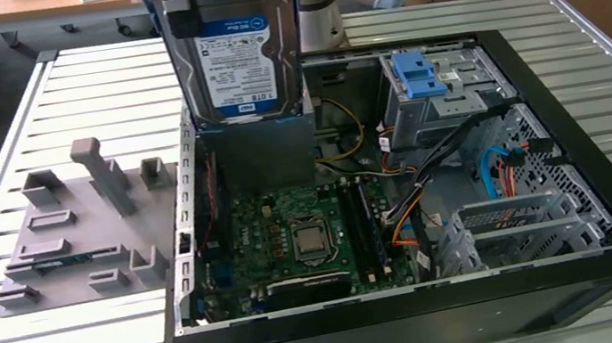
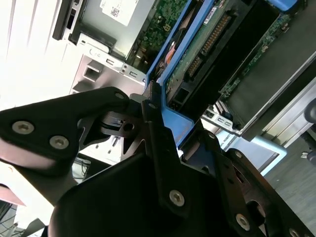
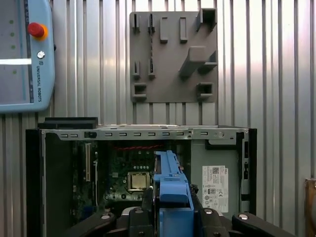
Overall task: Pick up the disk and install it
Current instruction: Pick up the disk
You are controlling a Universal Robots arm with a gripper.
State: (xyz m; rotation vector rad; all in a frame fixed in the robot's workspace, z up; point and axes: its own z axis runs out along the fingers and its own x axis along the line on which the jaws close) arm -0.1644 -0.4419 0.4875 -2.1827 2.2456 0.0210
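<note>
— My fingers [image 2: 160,148] are clamped shut on the blue end handle [image 2: 174,126] of the flat rectangular silver-grey disk [image 1: 242,54] in its blue plastic carrier.

— Where is it?

— It hangs upright in the air above the open black computer case [image 1: 423,317], over the grey metal power supply box [image 1: 261,151].
</note>
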